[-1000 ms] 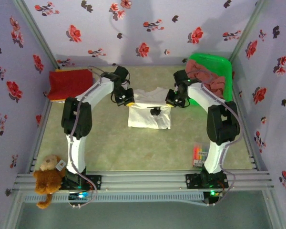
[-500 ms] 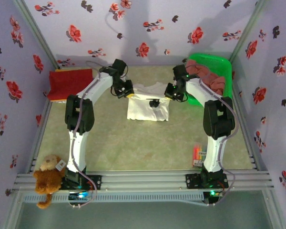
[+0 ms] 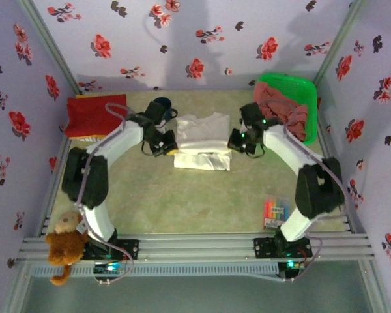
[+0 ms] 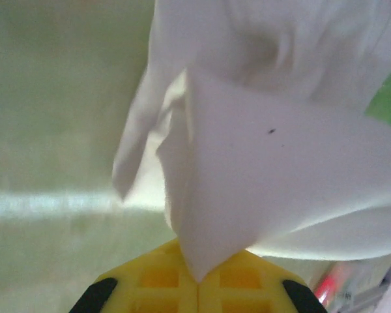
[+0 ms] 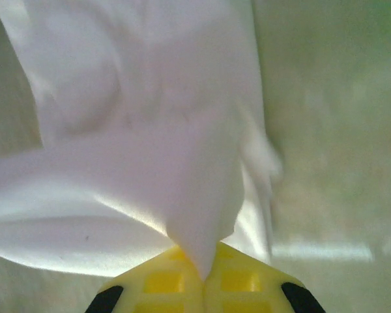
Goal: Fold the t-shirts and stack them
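Note:
The white t-shirt (image 3: 202, 140) lies mid-table, its near part folded into a band. My left gripper (image 3: 171, 144) pinches the shirt's left edge, and the wrist view has white cloth (image 4: 260, 163) running into its shut yellow jaws. My right gripper (image 3: 233, 143) pinches the right edge the same way, with white cloth (image 5: 150, 169) caught between its shut jaws. A folded red t-shirt (image 3: 94, 115) rests at the back left. Several dusty-pink t-shirts (image 3: 283, 107) are heaped in the green basket (image 3: 303, 91).
A brown teddy bear (image 3: 64, 244) sits on the front rail at the left. A small coloured pack (image 3: 274, 213) lies near the front right. Flowered walls close in the table on three sides.
Both grippers pulled toward the near side with the shirt's edges, folding the near part over; the black printed mark no longer shows. Both arms swung outward.

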